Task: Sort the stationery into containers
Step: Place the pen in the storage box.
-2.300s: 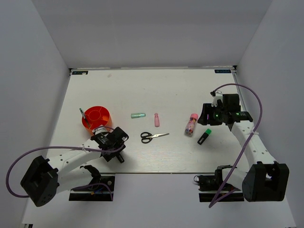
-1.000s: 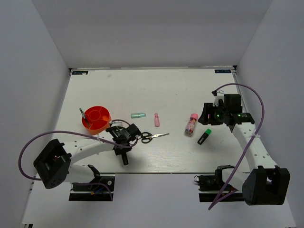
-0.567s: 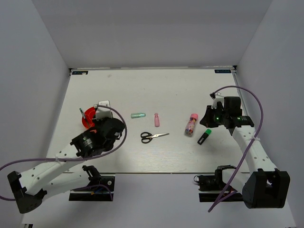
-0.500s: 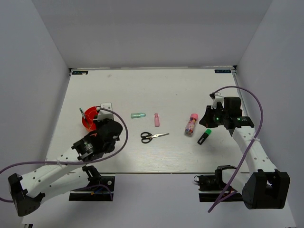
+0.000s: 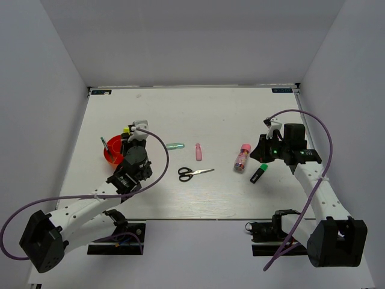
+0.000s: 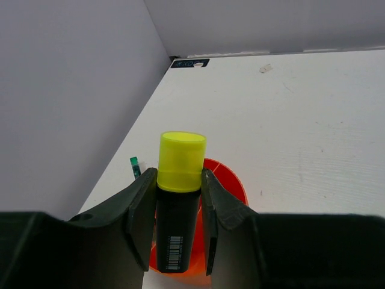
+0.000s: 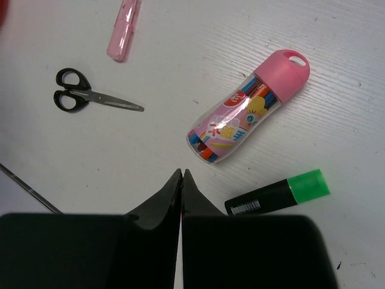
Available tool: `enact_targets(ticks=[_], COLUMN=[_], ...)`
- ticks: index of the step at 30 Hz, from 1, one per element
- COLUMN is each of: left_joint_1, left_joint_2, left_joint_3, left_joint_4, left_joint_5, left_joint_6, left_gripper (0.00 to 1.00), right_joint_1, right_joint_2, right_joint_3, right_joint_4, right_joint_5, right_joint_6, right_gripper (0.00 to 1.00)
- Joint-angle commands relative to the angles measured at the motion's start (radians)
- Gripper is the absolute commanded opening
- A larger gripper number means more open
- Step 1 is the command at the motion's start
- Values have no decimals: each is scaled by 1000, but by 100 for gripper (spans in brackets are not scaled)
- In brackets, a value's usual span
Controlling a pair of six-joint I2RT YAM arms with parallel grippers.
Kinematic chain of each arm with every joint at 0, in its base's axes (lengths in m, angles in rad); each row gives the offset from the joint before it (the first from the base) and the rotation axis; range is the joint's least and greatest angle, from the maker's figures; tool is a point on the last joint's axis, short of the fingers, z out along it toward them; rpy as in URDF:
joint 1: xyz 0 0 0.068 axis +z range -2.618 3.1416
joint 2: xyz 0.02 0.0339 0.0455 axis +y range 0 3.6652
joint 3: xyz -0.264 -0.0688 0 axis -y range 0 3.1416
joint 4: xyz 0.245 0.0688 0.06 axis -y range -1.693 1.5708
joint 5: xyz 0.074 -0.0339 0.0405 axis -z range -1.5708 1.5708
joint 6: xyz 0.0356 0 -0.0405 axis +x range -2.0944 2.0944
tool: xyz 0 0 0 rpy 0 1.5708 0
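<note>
My left gripper [image 6: 178, 174] is shut on a black yellow-capped marker [image 6: 180, 158], held upright just above the orange-red cup [image 6: 231, 179]. From above, the left gripper [image 5: 130, 136] hides part of the cup [image 5: 112, 156] at the table's left. My right gripper [image 7: 181, 173] is shut and empty, hovering just short of the pink-capped tube [image 7: 249, 108] and the green-capped marker [image 7: 278, 192]. In the overhead view the right gripper [image 5: 263, 152] is beside the tube [image 5: 242, 158]. Black-handled scissors [image 5: 194, 173], a pink bottle [image 5: 198, 151] and a mint stick [image 5: 174, 146] lie mid-table.
A thin pen [image 5: 103, 144] leans out of the cup's left side, its green tip [image 6: 136, 167] showing beside my left fingers. White walls close in the table on the left, back and right. The right arm's purple cable [image 5: 319, 129] arcs above it.
My left arm swung from the table near the scissors back over the cup, carrying the yellow-capped marker. The right gripper crept slightly toward the tube.
</note>
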Motion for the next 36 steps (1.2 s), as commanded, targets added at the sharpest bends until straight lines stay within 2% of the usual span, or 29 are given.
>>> enact_targets(ticks=[1, 7, 14, 23, 32, 36], left_joint_1=[23, 69, 134, 187, 195, 197], left_joint_2=[17, 29, 61, 104, 129, 129], left_joint_3=[-8, -14, -48, -79, -143, -174], left_joint_4=[15, -92, -91, -56, 50, 110], left_joint_5=[29, 75, 117, 166, 206, 207], left_joint_6=[-12, -136, -169, -185, -153, -127], left_gripper=[0, 0, 0, 0, 0, 8], right_joint_1=[-5, -3, -3, -5, -6, -5], right_joint_2=[-19, -21, -25, -25, -25, -25], right_joint_3=[-5, -5, -6, -8, -6, -10], right_joint_4=[26, 25, 22, 20, 11, 20], right_joint_5=[-19, -21, -22, -48, -61, -71], right_joint_6=[-19, -19, -27, -39, -44, -45], right_gripper=[0, 0, 0, 0, 0, 0])
